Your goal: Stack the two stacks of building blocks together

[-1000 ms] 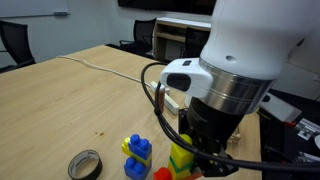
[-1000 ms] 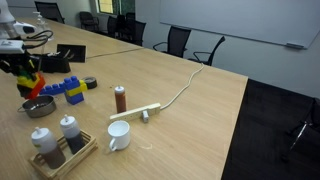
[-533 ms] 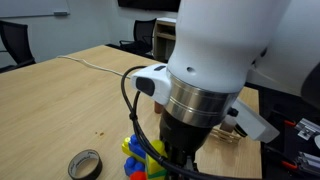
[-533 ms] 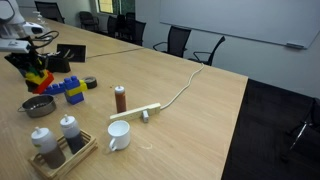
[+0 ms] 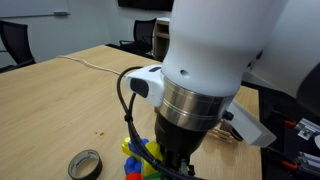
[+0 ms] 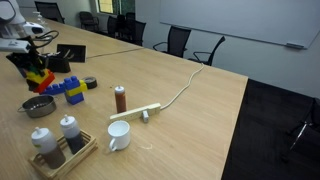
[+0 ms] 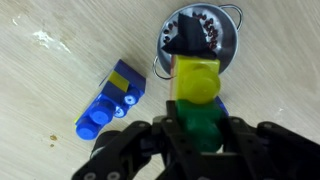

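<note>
My gripper (image 7: 197, 128) is shut on one stack of building blocks (image 7: 197, 85), its fingers clamped on the green brick, with a yellow brick beyond it. In an exterior view the held stack (image 6: 38, 78) hangs tilted under the gripper (image 6: 33, 70), showing red, yellow and green. The blue and yellow stack (image 7: 110, 100) stands upright on the wooden table, left of the held one in the wrist view, and sits just beside it (image 6: 68, 90). The arm hides part of that blue and yellow stack (image 5: 131, 152) in an exterior view.
A metal bowl (image 6: 38, 106) stands under the held stack. A dark tape roll (image 6: 90, 83) lies behind the blue stack. A brown shaker bottle (image 6: 120, 98), white mug (image 6: 118, 135), tray of bottles (image 6: 60, 146) and a cabled white bar (image 6: 140, 112) stand further along.
The arm has carried the held stack a short way toward the blue and yellow stack and now covers part of it in an exterior view. The grip is unchanged.
</note>
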`<state>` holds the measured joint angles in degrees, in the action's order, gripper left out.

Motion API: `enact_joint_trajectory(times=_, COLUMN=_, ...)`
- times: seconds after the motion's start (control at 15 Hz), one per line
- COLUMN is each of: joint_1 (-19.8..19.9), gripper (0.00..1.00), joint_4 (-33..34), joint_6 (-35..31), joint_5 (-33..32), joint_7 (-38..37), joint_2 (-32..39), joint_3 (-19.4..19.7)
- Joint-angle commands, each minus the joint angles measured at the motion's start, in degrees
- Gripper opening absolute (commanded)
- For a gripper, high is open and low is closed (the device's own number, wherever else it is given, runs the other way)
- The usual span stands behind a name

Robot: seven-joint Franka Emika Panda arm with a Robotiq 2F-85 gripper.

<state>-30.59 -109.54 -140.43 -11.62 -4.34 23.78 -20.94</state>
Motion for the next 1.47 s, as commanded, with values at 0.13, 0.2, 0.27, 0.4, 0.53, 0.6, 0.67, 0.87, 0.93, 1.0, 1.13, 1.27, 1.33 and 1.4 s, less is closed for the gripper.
enact_joint_trajectory(times=0.13, joint_1=-0.5, gripper=0.11, joint_4=0.2, joint_6=-0.3, joint_5=0.3, joint_7=-0.6, joint_2=0.1, joint_3=0.5)
enact_joint_trajectory(times=0.2, joint_1=-0.8, gripper=0.11, joint_4=0.5, joint_6=-0.3, joint_5=0.4, joint_7=-2.1, joint_2=0.0, joint_3=0.9)
enact_joint_trajectory(times=0.27, joint_1=-1.1, gripper=0.11, joint_4=0.8, joint_6=-0.4, joint_5=0.3, joint_7=-3.7, joint_2=0.0, joint_3=1.2)
enact_joint_trajectory(times=0.4, joint_1=-1.6, gripper=0.11, joint_4=1.5, joint_6=-0.7, joint_5=0.4, joint_7=-7.5, joint_2=0.2, joint_3=1.8)
enact_joint_trajectory(times=0.53, joint_1=-2.8, gripper=0.11, joint_4=2.6, joint_6=-0.6, joint_5=-0.2, joint_7=-12.4, joint_2=0.6, joint_3=3.1)
enact_joint_trajectory(times=0.6, joint_1=-3.7, gripper=0.11, joint_4=3.2, joint_6=-0.5, joint_5=-0.8, joint_7=-15.1, joint_2=0.9, joint_3=4.0)
enact_joint_trajectory(times=0.67, joint_1=-4.4, gripper=0.11, joint_4=3.6, joint_6=-0.4, joint_5=-1.1, joint_7=-17.4, joint_2=1.2, joint_3=4.8)
enact_joint_trajectory(times=0.87, joint_1=-7.5, gripper=0.11, joint_4=5.1, joint_6=-0.7, joint_5=-2.9, joint_7=-24.7, joint_2=2.7, joint_3=8.1)
enact_joint_trajectory(times=0.93, joint_1=-8.8, gripper=0.11, joint_4=5.7, joint_6=-0.6, joint_5=-4.2, joint_7=-27.3, joint_2=3.2, joint_3=9.7)
enact_joint_trajectory(times=1.0, joint_1=-9.9, gripper=0.11, joint_4=6.3, joint_6=-0.8, joint_5=-5.2, joint_7=-29.8, joint_2=3.7, joint_3=11.1)
enact_joint_trajectory(times=1.13, joint_1=-11.7, gripper=0.11, joint_4=7.8, joint_6=-0.9, joint_5=-6.5, joint_7=-33.4, joint_2=5.0, joint_3=13.3)
enact_joint_trajectory(times=1.27, joint_1=-13.0, gripper=0.11, joint_4=9.3, joint_6=-0.5, joint_5=-7.2, joint_7=-35.6, joint_2=6.4, joint_3=14.7)
enact_joint_trajectory(times=1.33, joint_1=-13.5, gripper=0.11, joint_4=10.1, joint_6=-0.2, joint_5=-7.2, joint_7=-36.3, joint_2=7.2, joint_3=15.1)
enact_joint_trajectory(times=1.4, joint_1=-14.0, gripper=0.11, joint_4=10.6, joint_6=0.1, joint_5=-7.2, joint_7=-36.9, joint_2=7.8, joint_3=15.6)
